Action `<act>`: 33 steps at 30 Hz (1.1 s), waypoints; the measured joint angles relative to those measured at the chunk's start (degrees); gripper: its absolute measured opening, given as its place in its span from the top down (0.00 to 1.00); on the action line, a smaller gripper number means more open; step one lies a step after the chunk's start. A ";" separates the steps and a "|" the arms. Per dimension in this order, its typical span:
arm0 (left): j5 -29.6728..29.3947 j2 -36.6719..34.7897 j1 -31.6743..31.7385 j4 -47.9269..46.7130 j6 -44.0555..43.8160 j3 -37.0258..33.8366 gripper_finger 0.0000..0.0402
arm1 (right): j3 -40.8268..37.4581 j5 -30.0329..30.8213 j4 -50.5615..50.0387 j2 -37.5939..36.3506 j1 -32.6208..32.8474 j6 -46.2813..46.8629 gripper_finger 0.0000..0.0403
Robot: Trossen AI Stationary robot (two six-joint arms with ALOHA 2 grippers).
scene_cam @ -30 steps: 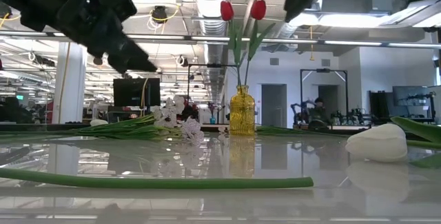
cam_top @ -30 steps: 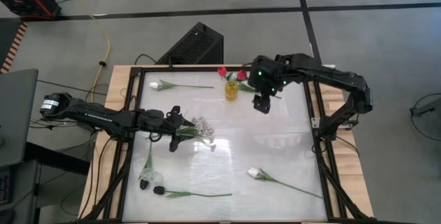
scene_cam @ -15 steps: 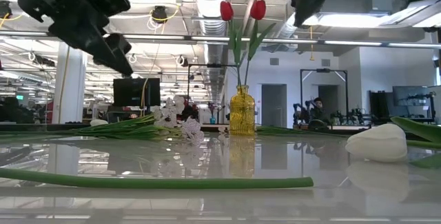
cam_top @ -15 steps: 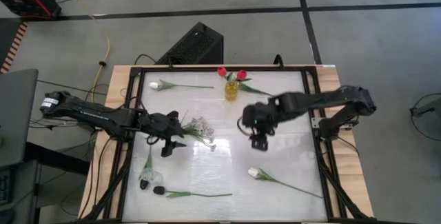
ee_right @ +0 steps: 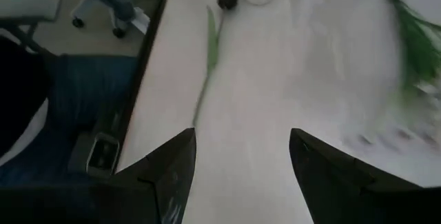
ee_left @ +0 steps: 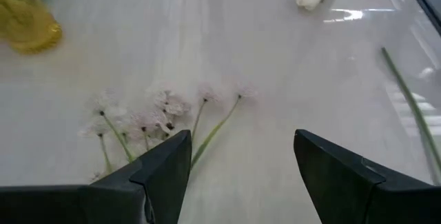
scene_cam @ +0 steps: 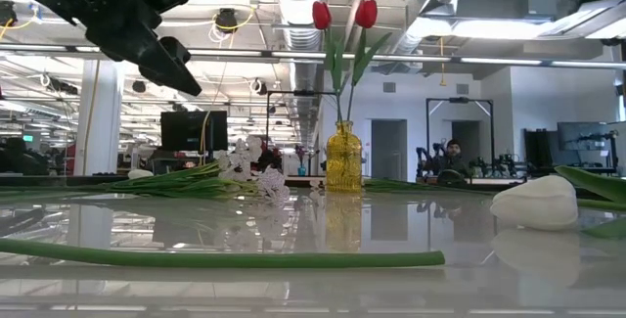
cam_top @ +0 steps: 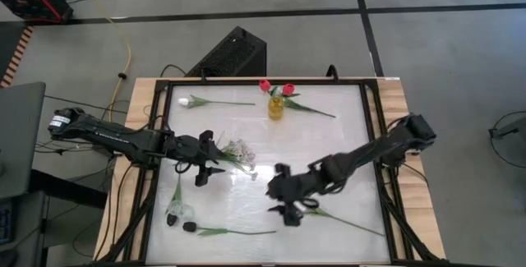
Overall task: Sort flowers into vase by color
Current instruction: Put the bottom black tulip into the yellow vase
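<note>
The vase [cam_top: 276,108], a small amber glass jar, stands near the far edge of the table [cam_top: 329,152], abt mid-width, w/ 2 red tulips [cam_top: 276,88] upright in it; in the low view their buds sit high above the jar. A green stem lies on the table just beside the vase, running toward the right side. Left gripper [cam_top: 202,171] hovers above the spray of tiny white blossoms [cam_top: 237,154], fingers spread wide w/ nothing between them; the left wrist view shows the blossoms just past the open tips. Right gripper [cam_top: 283,211] reaches across to the near-center of the table, fingers wide apart & empty, right by the white tulip [cam_top: 316,211] lying there. Another white tulip [cam_top: 187,101] lies at the far left corner. A black tulip [cam_top: 190,227] lies at the near left w/ its stem pointing right, and 1 more black tulip lies just beside it.
</note>
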 joint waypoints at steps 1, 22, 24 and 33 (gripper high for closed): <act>-0.40 0.00 -0.17 -0.02 -0.07 0.00 0.39 | 0.00 -0.02 2.45 1.87 0.20 -0.01 0.35; -0.24 0.04 -0.75 1.01 -3.84 0.00 0.39 | 32.51 1.68 5.87 40.10 1.44 -0.83 0.35; -0.24 0.02 -0.75 1.03 -3.07 0.00 0.39 | 33.84 1.48 5.77 41.32 1.81 0.73 0.35; -1.04 0.02 -0.75 1.36 1.29 -0.04 0.39 | 33.02 5.33 4.99 43.48 3.06 6.31 0.37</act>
